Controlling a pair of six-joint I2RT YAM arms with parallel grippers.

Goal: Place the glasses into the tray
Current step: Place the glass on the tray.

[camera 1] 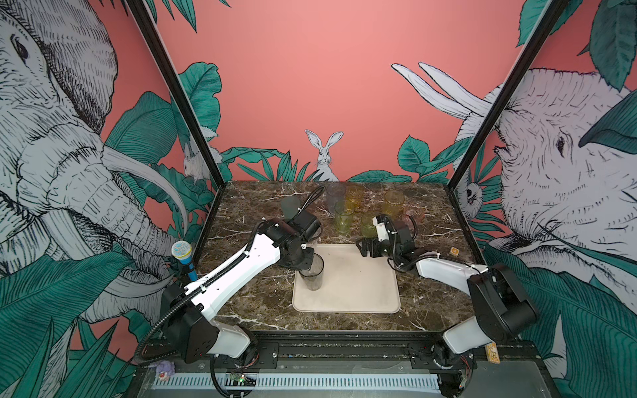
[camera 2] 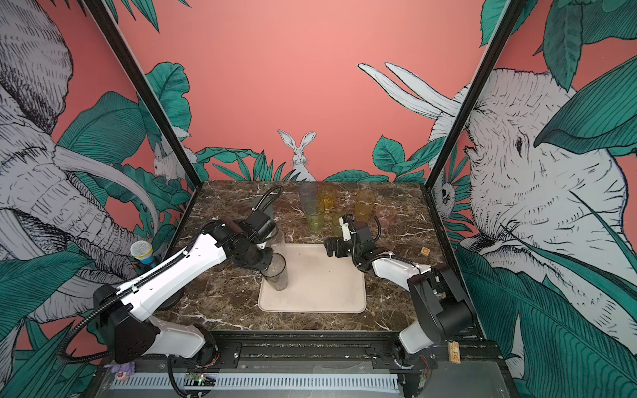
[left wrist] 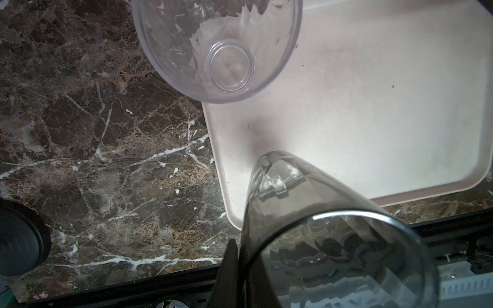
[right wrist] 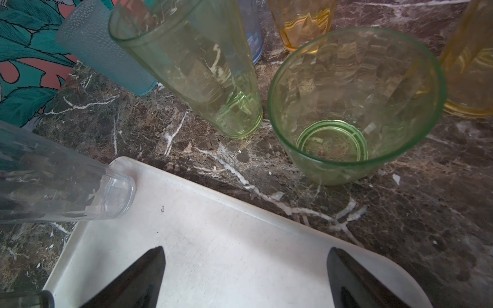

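Observation:
The cream tray [camera 1: 358, 286] lies at the table's front centre. A tall smoky grey glass [camera 1: 312, 274] stands upright at the tray's left edge, and my left gripper [camera 1: 305, 262] is shut on its rim, one finger [left wrist: 231, 264] outside the wall and one inside. Whether its base [left wrist: 277, 177] rests on the tray I cannot tell. A clear glass [camera 2: 278, 241] stands in the tray's far left corner [right wrist: 120, 165]. My right gripper [right wrist: 246, 249] hangs open and empty over the tray's far right corner.
Behind the tray stand several glasses: tall green [camera 1: 344, 215], short green [right wrist: 354, 106], amber [camera 1: 393, 203], yellow [camera 1: 354, 196], bluish [camera 1: 335, 196], teal [right wrist: 106, 53], pink [camera 2: 385, 215]. A toy microphone [camera 1: 182, 255] stands left, and a small orange block [camera 1: 455, 251] lies right.

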